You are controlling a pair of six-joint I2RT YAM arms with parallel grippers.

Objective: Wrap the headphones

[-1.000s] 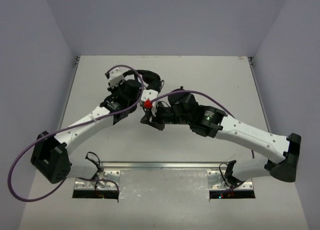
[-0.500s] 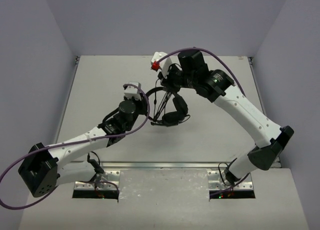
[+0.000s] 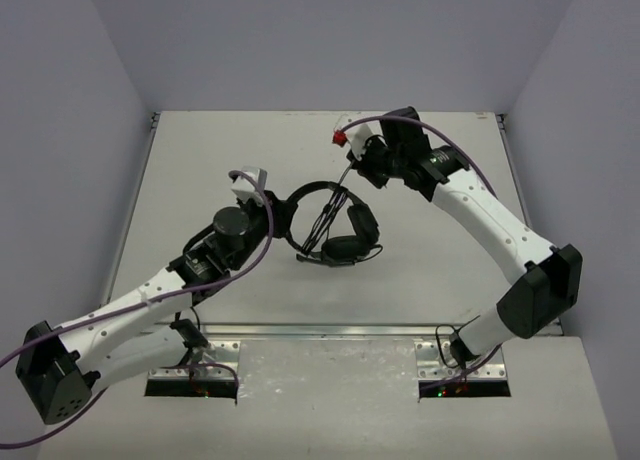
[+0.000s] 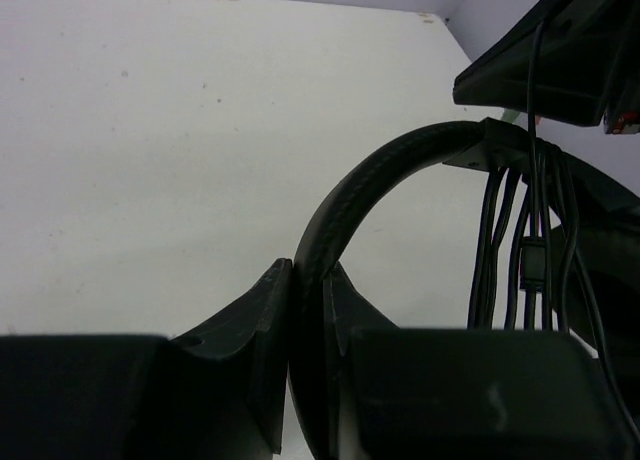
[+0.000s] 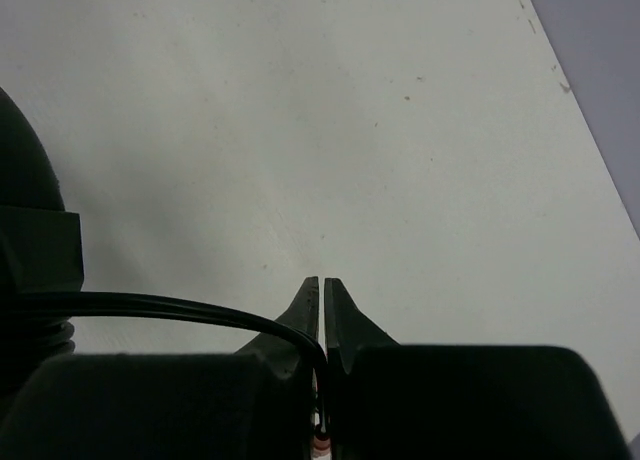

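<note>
Two clenched | left tool point(image 4: 308, 280) on headband point(image 4: 372, 176) | right tool point(image 5: 321, 285) on cable point(image 5: 150, 305) | headphones point(image 3: 345, 247) mid table point(image 3: 200, 160), edges far

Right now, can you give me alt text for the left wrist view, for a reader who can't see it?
The left jaws are shut on the black headband of the headphones, which arches up and to the right. Several strands of thin black cable hang from the headband's far end, above the white table.

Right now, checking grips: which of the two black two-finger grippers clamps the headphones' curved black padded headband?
The left gripper: its jaws pinch the curved black padded headband. The right gripper is shut on the thin black cable instead.
</note>
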